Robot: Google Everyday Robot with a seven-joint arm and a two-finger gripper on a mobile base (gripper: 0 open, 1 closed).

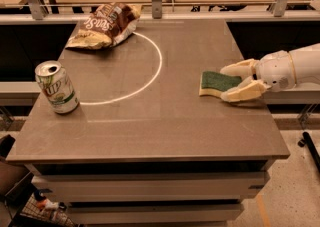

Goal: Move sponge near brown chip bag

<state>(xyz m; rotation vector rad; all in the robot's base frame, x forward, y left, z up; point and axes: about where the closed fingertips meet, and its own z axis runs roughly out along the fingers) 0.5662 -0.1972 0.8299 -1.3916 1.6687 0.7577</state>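
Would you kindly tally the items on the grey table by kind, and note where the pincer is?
sponge: 1
brown chip bag: 1
soda can: 1
Total: 3
The pincer is at the sponge, on the right side of the table.
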